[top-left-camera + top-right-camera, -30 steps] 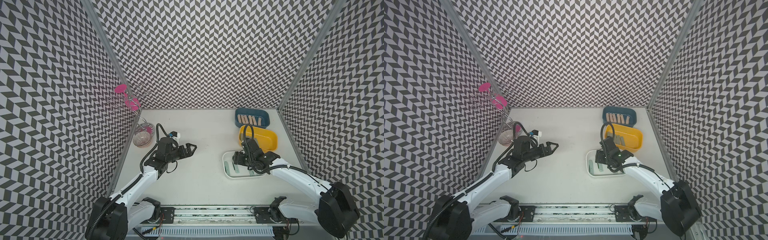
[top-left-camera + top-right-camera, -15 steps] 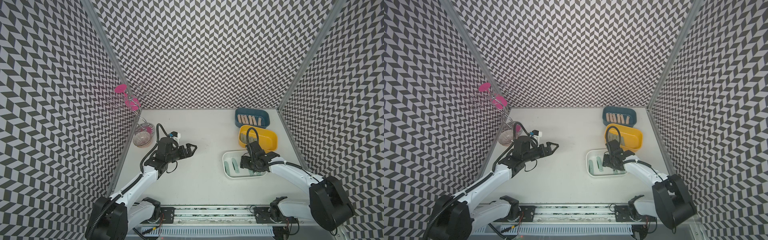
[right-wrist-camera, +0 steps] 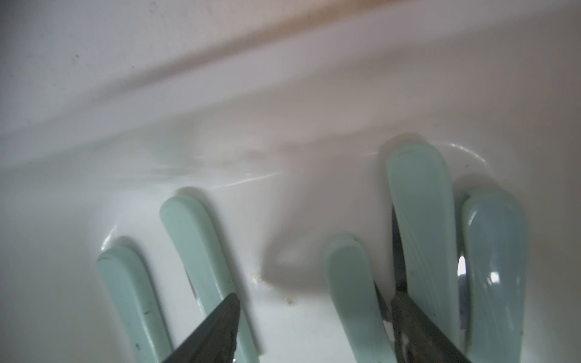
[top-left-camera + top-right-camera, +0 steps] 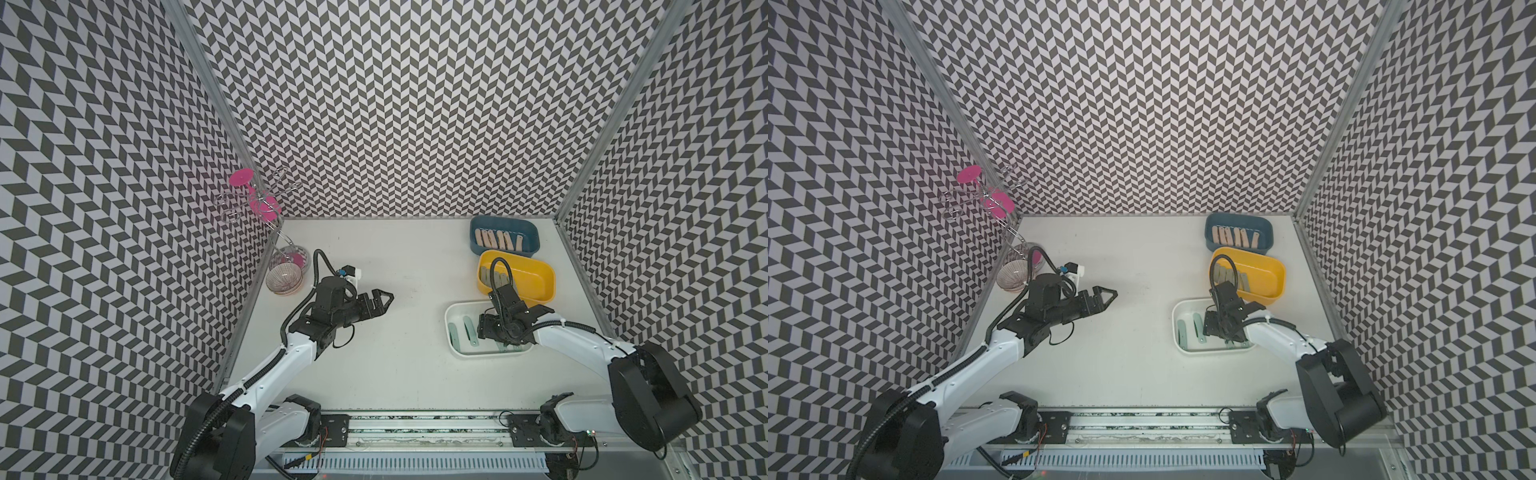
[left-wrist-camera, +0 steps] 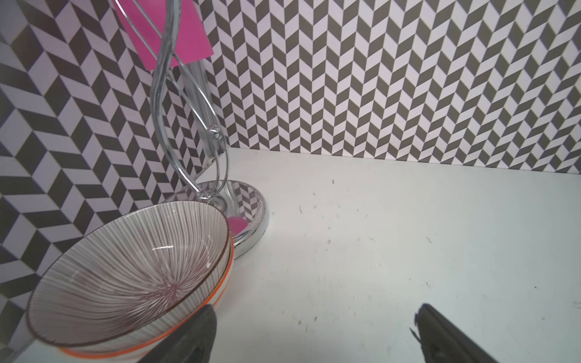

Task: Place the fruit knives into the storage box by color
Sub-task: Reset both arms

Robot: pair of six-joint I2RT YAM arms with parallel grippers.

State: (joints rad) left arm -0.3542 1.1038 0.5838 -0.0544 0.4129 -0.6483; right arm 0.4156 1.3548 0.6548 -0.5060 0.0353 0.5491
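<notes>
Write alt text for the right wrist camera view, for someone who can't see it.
Five pale mint fruit knives lie side by side in a white box, with the open right gripper low over them.

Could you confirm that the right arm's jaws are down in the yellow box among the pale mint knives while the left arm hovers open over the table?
Not quite: the right gripper is in the white box, not the yellow box, as both top views show. It is among the pale mint knives, and the left gripper hovers open over the table.
</notes>
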